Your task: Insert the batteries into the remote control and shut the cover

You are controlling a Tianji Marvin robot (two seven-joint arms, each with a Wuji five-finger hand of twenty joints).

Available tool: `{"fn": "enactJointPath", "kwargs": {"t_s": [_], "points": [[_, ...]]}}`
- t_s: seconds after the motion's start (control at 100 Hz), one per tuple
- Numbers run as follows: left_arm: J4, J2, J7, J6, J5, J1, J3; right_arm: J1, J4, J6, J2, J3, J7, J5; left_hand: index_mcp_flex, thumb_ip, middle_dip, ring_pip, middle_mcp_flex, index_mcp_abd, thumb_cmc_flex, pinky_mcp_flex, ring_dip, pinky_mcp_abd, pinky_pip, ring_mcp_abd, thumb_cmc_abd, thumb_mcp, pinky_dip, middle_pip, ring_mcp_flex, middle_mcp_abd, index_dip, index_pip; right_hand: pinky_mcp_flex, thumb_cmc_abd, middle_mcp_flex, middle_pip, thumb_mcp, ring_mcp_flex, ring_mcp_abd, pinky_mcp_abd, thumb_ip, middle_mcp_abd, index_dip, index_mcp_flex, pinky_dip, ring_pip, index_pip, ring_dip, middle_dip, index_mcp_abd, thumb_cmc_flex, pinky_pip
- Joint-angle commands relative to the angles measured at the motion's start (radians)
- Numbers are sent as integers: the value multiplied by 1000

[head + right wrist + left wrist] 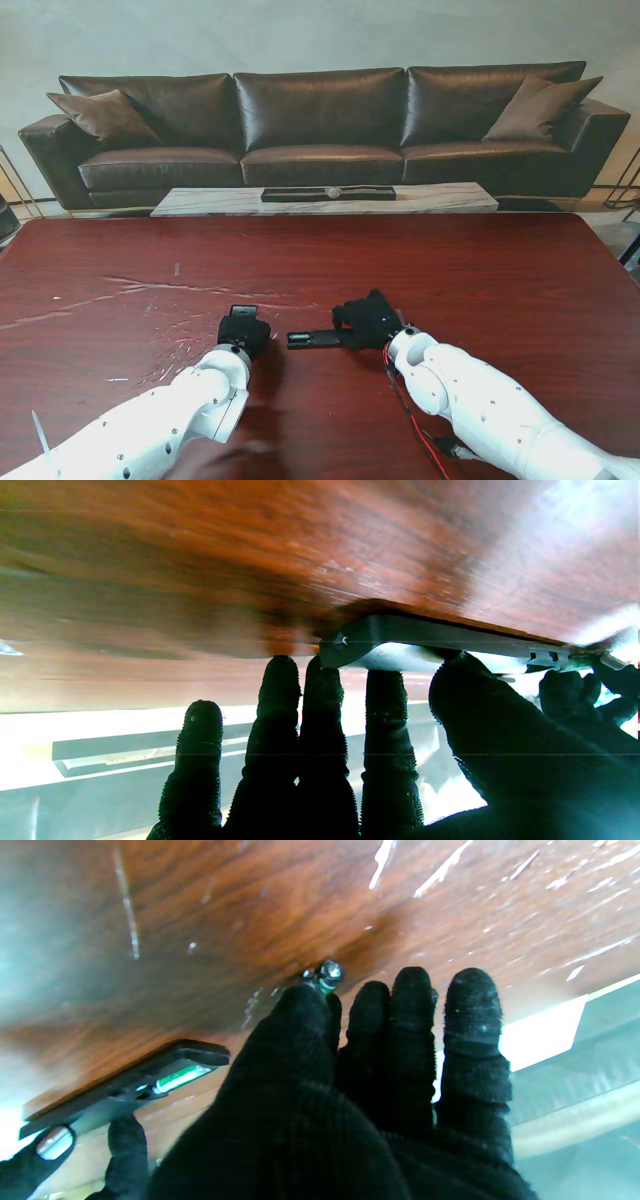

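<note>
The black remote control [312, 339] lies on the dark red table [480, 290] between my two hands. My right hand [368, 320] is part open around its right end; the thumb [475, 695] presses on the remote control [440, 635] in the right wrist view. In the left wrist view the remote control [125, 1085] shows an open compartment with a green battery [180, 1079] inside. My left hand [243, 333] is just left of the remote, its thumb and forefinger pinching a second battery [327, 975] with a green body and metal end close to the table top. A flat black piece, likely the cover, shows at the fingertips of my left hand in the stand view.
White scratches [150, 290] mark the table to the left of the hands. A red cable [405, 405] runs along my right arm. Beyond the table's far edge stand a low marble coffee table [420, 198] and a dark leather sofa [320, 125].
</note>
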Motion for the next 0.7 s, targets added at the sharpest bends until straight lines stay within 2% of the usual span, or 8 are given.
{"fn": "enactJointPath", "kwargs": {"t_s": [0.0, 0.11, 0.21, 0.31, 0.53, 0.69], "points": [[23, 0, -21, 2, -18, -3, 16, -24, 20, -4, 0, -11, 13, -5, 24, 25, 29, 17, 28, -51, 38, 5, 3, 3, 21, -12, -97, -28, -16, -10, 10, -7, -15, 20, -15, 2, 17, 0, 2, 68, 7, 12, 27, 2, 1, 38, 20, -21, 37, -17, 6, -38, 42, 20], [35, -1, -17, 6, -31, -15, 33, -23, 21, -5, 0, -10, 11, -5, 27, 24, 70, 27, 64, -62, 38, 25, 10, -1, 29, -21, -109, 0, -19, -30, 30, -15, -17, 61, -16, 4, 17, -1, 1, 65, 8, 13, 28, 0, 1, 38, 19, -25, 37, -19, 5, -36, 42, 19], [50, -5, 6, 6, -39, -18, 39, -24, 21, -5, 0, -9, 11, -5, 56, 9, 144, 52, 162, -96, 38, 71, 18, -5, 44, -39, -133, 65, -30, -91, 79, -36, -30, 136, -16, 4, 16, -2, -1, 66, 8, 13, 28, 1, 0, 37, 19, -27, 36, -21, 5, -37, 42, 19], [59, -6, 7, 7, -50, -27, 50, -24, 21, -6, 0, -8, 10, -5, 74, 9, 161, 63, 193, -109, 38, 98, 22, -3, 51, -49, -140, 66, -32, -92, 107, -42, -37, 157, -16, 5, 16, -2, -2, 65, 7, 13, 28, 1, 0, 37, 19, -29, 36, -21, 5, -36, 41, 19], [82, -10, 17, 2, -74, -47, 76, -24, 22, -7, 0, -8, 9, -5, 99, 11, 184, 88, 224, -98, 38, 135, 39, 25, 58, -48, -154, 51, -34, -76, 147, -34, -59, 180, -17, 8, 15, -3, -3, 64, 7, 13, 29, 1, 1, 36, 19, -30, 36, -22, 5, -36, 42, 19], [95, -11, 10, 4, -97, -63, 96, -24, 22, -8, -1, -7, 7, -5, 88, 22, 200, 114, 228, -84, 31, 154, 64, 29, 58, -51, -171, 68, -35, -50, 163, -25, -46, 211, -18, 10, 15, -3, -4, 65, 8, 13, 29, 0, 1, 36, 19, -30, 36, -22, 4, -36, 44, 18]]}}
